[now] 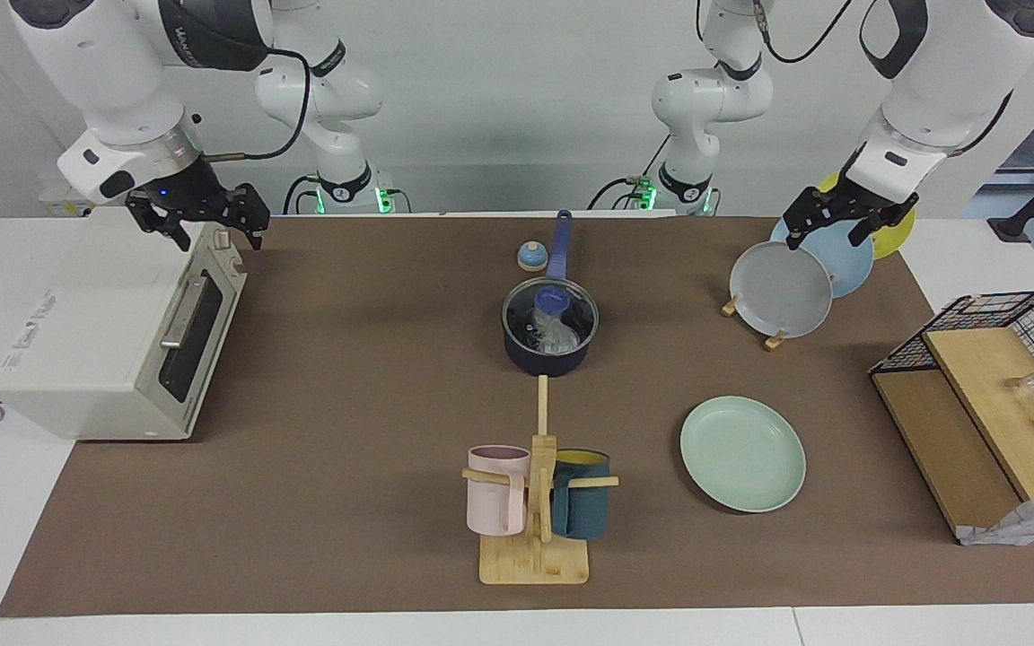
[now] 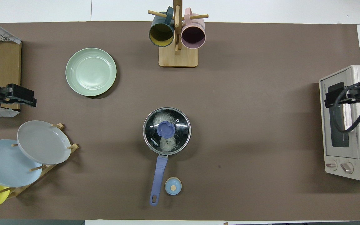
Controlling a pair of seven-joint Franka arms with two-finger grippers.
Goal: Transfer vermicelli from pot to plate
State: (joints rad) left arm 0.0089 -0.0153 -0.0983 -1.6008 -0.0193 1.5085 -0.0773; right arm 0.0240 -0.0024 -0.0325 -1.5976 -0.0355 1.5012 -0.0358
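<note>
Wooden mug rack foreground; mint plate beside it. KONKA glass lid covers pot holding vermicelli. Left gripper, over plate rack, and right gripper, over toaster oven, both spread wide.

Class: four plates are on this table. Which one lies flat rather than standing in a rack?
The mint green plate; the grey, light blue and yellow plates stand in the wooden rack.

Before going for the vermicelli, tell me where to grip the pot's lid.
Grip the blue knob at the centre of the glass lid, coming straight down. It is the only raised part; the lid sits flat on the pot, its rim flush.
</note>
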